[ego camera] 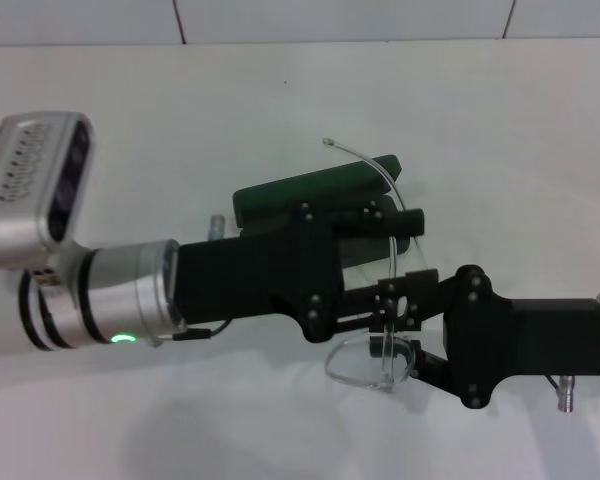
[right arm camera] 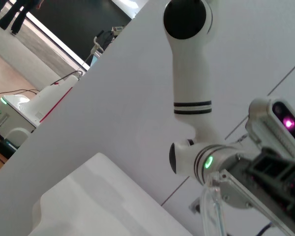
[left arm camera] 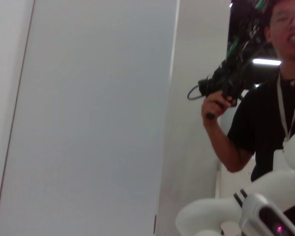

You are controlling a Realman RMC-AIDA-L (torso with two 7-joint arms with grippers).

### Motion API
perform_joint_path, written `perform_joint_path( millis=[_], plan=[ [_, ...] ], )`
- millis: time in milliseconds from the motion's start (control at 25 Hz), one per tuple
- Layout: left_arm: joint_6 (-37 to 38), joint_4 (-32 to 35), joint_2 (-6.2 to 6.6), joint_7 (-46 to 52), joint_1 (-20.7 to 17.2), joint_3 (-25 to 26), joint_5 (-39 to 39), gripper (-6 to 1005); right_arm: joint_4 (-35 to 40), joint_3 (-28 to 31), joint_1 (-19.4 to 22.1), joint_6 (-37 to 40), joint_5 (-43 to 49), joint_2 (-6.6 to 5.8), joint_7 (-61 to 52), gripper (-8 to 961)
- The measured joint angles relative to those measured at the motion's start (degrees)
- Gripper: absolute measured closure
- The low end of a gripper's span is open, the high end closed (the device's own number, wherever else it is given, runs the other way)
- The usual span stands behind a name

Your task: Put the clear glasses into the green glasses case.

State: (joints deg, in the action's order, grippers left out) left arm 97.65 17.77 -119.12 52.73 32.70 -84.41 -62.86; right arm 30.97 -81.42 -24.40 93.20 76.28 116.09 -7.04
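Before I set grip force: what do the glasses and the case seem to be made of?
The clear glasses look like colourless glossy plastic: the table shows through the lens, and the rims glint. The green glasses case looks like a rigid dark green shell with a matte finish; its exact material is unclear. Both tools meet at the glasses.

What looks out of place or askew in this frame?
The clear glasses hang unfolded in the air in the right tool, one arm arcing over the green glasses case. Nothing looks spilled or damaged.
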Motion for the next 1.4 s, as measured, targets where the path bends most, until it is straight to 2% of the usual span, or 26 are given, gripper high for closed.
perform_joint_path(
  millis=[160,360,800,1400],
  plan=[
    [1.15,3.05,0.78,1.30,-2.00,1.22,0.32,467,-0.14,0.15,0.15,-0.30,-0.01,-0.12,0.01,826],
    [0.61,2.86,1.40,1.89,-2.70,2.10,0.27,466,-0.28,1.41,0.24,-0.44,-0.07,-0.24,0.01,822],
    [-2.29,3.12,0.79,4.37,-1.68,1.97,-4.72,475,-0.46,1.43,0.00,-0.20,-0.06,-0.26,0.01,814],
    [-2.09,3.32,0.68,6.58,-1.38,1.98,-5.70,474,-0.47,1.26,0.65,0.22,0.28,-0.35,0.01,804]
  ],
)
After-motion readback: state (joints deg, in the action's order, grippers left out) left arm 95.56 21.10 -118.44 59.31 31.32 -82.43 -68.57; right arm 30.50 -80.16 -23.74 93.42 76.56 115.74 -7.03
